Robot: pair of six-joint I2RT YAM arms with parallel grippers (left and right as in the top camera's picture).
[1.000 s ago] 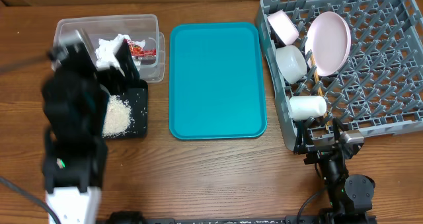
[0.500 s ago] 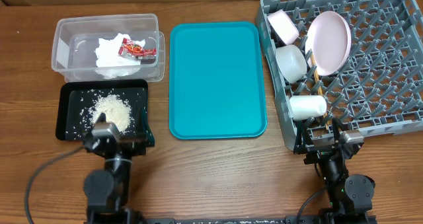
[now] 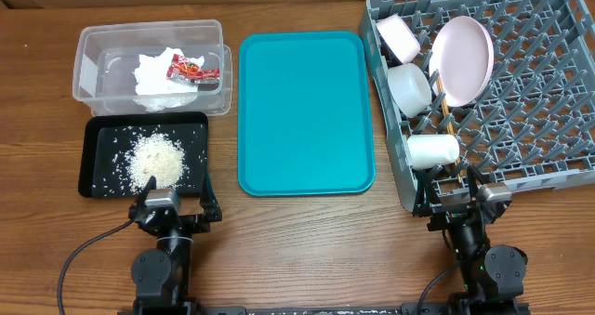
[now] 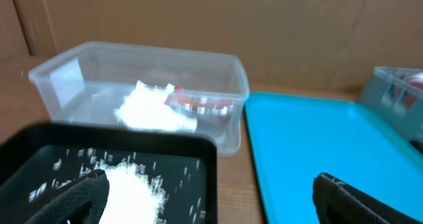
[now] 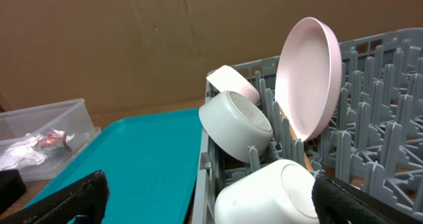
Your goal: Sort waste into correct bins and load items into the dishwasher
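We see our left gripper and right gripper wide open and empty. Wrapper and napkin lie in the clear tub, rice in the black tray, and plate, bowls and cup in the grey rack.

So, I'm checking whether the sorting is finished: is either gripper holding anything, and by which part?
Nothing is held. The left gripper and the right gripper both stand open and empty.

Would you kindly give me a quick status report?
Left gripper, right gripper: jaws open, empty. Wrapper, napkin in clear tub; rice in black tray; dishes racked. Nothing obstructing.
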